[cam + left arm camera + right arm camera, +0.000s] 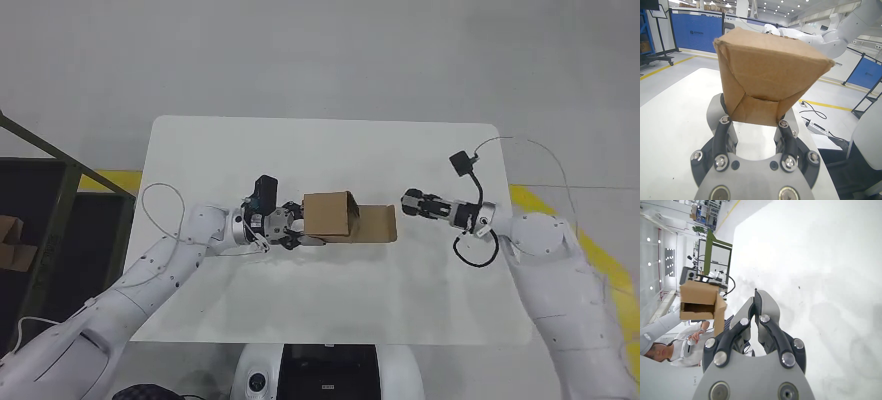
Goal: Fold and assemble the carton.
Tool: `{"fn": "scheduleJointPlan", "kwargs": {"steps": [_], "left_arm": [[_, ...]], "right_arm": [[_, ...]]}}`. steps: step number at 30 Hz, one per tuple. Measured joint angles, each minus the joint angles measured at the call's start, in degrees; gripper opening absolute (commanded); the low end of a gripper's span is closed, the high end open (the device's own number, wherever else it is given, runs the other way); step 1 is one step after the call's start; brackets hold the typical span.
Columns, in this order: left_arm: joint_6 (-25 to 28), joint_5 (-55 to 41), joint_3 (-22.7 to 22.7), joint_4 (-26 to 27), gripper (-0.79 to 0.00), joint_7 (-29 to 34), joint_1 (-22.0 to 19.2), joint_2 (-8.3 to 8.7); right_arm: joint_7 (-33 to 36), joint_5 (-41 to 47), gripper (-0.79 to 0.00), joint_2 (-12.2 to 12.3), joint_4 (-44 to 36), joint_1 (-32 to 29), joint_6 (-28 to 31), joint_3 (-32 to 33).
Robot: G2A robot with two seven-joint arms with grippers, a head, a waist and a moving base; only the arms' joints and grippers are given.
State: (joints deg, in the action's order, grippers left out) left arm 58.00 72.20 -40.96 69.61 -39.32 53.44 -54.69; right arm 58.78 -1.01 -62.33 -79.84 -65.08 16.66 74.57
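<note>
Carton [335,215] hangs over the middle of the bench [300,150], squared up into an open box, its near end caught in the left hand [753,111]. That hand's two fingers [715,108] stand wide apart, one against each side wall, clamped on the cardboard. The hold looks chosen to keep the box steady and square while its open mouth faces the other arm. One long flap [375,222] juts out from that mouth on the side nearest the right hand [408,200]. This hand hangs just beside the flap, apart from the cardboard, with its fingers pressed together and nothing in them. Closed like that it makes a blunt pusher, I'd guess, suited to folding the flap in rather than pinching it. The carton's underside hangs well clear of the bench.
</note>
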Motion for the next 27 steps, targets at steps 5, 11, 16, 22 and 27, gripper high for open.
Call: {"fn": "scheduleJointPlan", "kwargs": {"steps": [5, 11, 16, 22, 27], "left_arm": [[0.0, -0.1, -0.2, -0.2, -0.385, 0.2, 0.2, 0.12], [0.0, -0.4, 0.2, -0.4, -0.394, 1.8, 0.1, -0.02], [0.0, -0.5, 0.3, -0.7, -0.397, 3.0, -0.1, -0.24], [-0.2, 0.3, 0.2, -1.1, -0.400, 4.5, -0.2, -0.67], [-0.8, 1.0, -0.4, -1.2, -0.400, 4.8, 0.0, -0.91]], "right_arm": [[5.1, 7.2, -0.785, -1.0, 0.3, 1.1, 4.3, -5.4], [7.7, 11.7, -0.785, -0.8, -2.8, 0.5, 6.9, -5.5], [9.2, 12.7, -0.785, -0.4, -6.0, -0.1, 7.0, -5.2], [9.4, 12.8, -0.785, -0.3, -7.3, 0.5, 5.8, -6.3], [8.0, 12.5, -0.742, -0.2, -6.9, 1.0, 4.6, -6.5]]}}
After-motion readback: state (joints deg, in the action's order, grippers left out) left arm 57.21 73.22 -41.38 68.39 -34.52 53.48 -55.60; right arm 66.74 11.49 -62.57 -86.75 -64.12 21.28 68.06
